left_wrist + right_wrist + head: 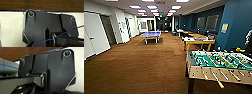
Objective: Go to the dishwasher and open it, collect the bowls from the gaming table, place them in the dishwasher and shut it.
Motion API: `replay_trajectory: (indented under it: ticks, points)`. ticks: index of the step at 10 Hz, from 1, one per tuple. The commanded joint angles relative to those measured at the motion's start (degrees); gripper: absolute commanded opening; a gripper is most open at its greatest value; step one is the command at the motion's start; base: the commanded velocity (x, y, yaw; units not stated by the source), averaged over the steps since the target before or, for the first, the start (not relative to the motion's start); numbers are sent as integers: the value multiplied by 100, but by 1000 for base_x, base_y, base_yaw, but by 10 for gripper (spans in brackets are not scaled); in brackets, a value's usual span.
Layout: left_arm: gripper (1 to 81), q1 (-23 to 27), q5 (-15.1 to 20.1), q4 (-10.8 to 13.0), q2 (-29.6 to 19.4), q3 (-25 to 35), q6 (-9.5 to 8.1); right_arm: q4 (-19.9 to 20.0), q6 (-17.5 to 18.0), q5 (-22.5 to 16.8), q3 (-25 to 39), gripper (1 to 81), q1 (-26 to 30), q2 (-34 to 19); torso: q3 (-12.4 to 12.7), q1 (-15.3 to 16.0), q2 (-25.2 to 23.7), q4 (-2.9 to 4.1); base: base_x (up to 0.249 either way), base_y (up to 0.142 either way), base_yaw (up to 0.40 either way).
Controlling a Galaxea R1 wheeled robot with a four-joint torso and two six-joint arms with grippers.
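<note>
Left hand: from my seat I cannot tell how far open it is or whether it has hold of anything; the left wrist view gives me the robot's own dark plate, a thin blue cable (58,36) across it, a pale surface behind and a strip of brown carpet.
Right hand: the same, I cannot tell; dark matte plate, jointed bar, carpet beyond.
Carpet (139,65): brown, short-piled, flat and wide open ahead of me, with a faint dark line running through it.
Football table (220,65): close on my right, green field, pale boxy sides, rods with handles sticking out toward my path.
Wooden worktop (197,41): further on against the blue wall, yellow wood, square legs, flat coloured things lying on it that I cannot make out.
Blue table (151,34): well ahead in mid-room, smooth blue top.
Person (248,41): partly in shot at the right edge, beyond the football table.
Dishwasher, bowls, gaming table: I cannot pick any of them out from here.
Risk: I judge that drifting right would catch those rod handles on the base or right arm.
Risk: a loose blue cable might snag if the arm swings.
</note>
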State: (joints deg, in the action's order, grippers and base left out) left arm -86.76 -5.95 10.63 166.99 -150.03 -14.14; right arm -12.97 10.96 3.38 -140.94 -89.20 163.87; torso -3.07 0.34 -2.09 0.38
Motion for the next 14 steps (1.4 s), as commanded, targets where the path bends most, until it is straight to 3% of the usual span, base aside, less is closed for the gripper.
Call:
replay_trajectory:
  ticks: [1,14]
  points:
    - [811,261,270,-61,-60,9,-10,-83,-15,-267,32,811,266,-62,0,0,0,0,116,0,0]
    - [811,243,261,-87,-69,9,-19,-92,-50,-267,32,811,249,-44,0,-2,5,0,140,0,0]
